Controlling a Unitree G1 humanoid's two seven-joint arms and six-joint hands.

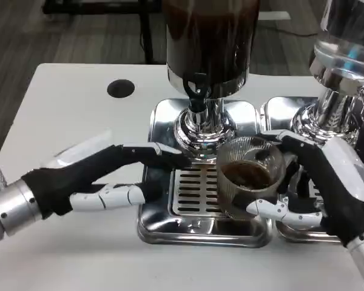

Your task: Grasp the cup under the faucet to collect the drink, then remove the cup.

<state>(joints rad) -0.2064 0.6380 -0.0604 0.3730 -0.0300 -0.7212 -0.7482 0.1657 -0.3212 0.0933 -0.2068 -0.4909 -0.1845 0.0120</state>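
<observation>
Over drip tray, cup in right robot hand

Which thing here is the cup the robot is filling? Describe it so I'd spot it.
Find the tall dark drink dispenser on the white table. Below it, over the slotted metal drip tray, the right hand holds a clear ribbed cup, the only glass with brown liquid inside.

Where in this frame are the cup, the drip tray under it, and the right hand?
cup (250, 176): head view, on its ribbed glass wall at the dark drink.
drip tray (194, 193): head view, on the slotted grate left of the cup.
right hand (327, 182): head view, on its black middle beside the cup.
</observation>
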